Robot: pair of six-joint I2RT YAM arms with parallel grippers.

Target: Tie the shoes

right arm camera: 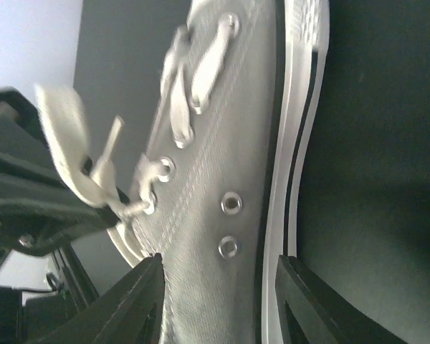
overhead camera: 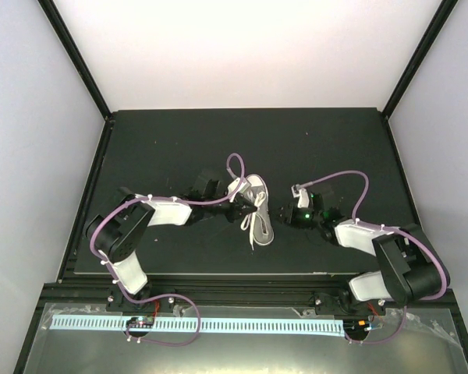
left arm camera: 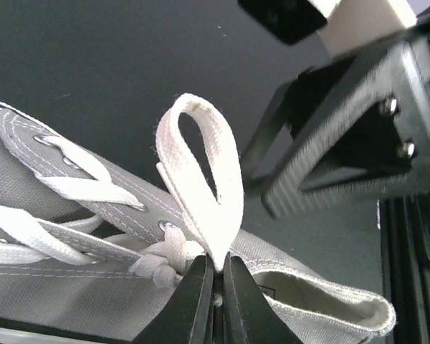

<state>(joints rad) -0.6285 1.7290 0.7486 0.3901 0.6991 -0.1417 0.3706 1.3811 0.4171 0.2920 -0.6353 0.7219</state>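
Observation:
The grey canvas shoe (overhead camera: 256, 204) with its white sole lies in the middle of the black table. My left gripper (left arm camera: 216, 265) is shut on the base of a white lace loop (left arm camera: 208, 158), just above the knot at the top eyelets (left arm camera: 161, 261). The loop stands upright over the shoe's tongue. My right gripper (right arm camera: 221, 264) is open, its two fingers in the air to the right of the shoe, clear of it. In the right wrist view the lace loop (right arm camera: 63, 136) shows at the left with the left gripper's dark fingers (right arm camera: 36, 208) on it.
The black mat (overhead camera: 179, 148) ends at a raised front edge near the arm bases. White walls (overhead camera: 31, 117) close in the left, right and back. A white slotted strip (overhead camera: 218, 324) runs across in front of the bases. Purple cables (overhead camera: 339, 178) arc over both arms.

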